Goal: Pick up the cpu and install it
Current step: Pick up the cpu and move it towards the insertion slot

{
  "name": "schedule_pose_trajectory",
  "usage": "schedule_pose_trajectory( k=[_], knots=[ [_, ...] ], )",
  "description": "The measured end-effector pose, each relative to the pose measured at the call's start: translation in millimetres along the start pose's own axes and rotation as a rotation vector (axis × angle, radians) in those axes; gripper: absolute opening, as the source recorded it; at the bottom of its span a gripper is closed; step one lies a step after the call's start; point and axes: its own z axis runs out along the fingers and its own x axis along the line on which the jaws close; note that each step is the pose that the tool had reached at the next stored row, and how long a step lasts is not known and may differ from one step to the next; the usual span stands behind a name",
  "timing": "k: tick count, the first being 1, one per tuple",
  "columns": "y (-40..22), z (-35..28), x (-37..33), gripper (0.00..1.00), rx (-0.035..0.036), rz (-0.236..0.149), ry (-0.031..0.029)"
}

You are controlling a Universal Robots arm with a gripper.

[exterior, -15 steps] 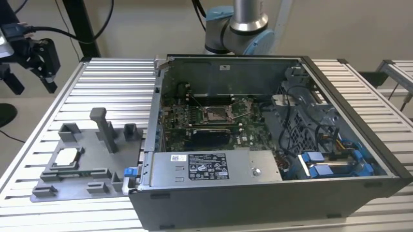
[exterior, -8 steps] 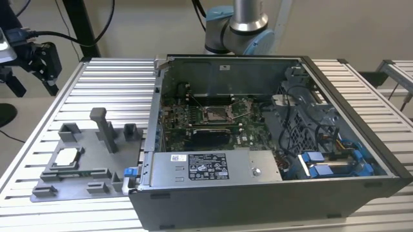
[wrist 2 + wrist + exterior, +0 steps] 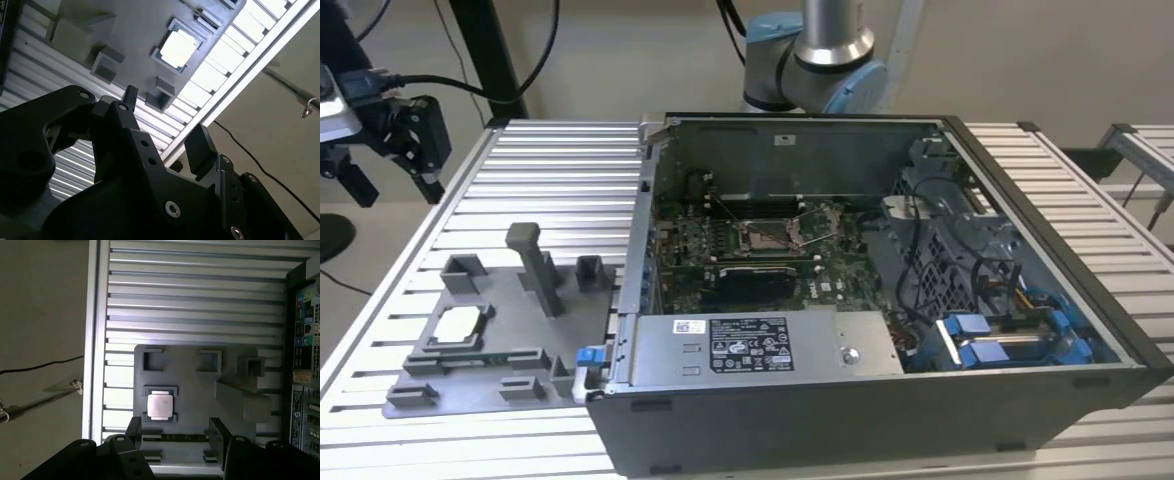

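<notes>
Cpu (image 3: 458, 325) lay in the grey tray (image 3: 520, 345), at 5 o'clock from the end effector (image 3: 175, 432) in the exterior view; fingers apart, holding nothing.

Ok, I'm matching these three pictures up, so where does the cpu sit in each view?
Exterior view: the cpu lies in a recess of the grey fixture tray, to the exterior view's left of the computer case.
First wrist view: cpu in that recess, just beyond the open pincer.
Second wrist view: cpu in that recess, beyond the pincer.
Shared landmark: the grey fixture tray.
</notes>
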Motion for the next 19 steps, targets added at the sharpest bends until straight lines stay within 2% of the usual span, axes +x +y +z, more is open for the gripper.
schedule_pose_trajectory(
  k=[19],
  knots=[
    [-1.3,22.6,0.8,1.0,-0.0039,0.0,-0.0002]
  ],
)
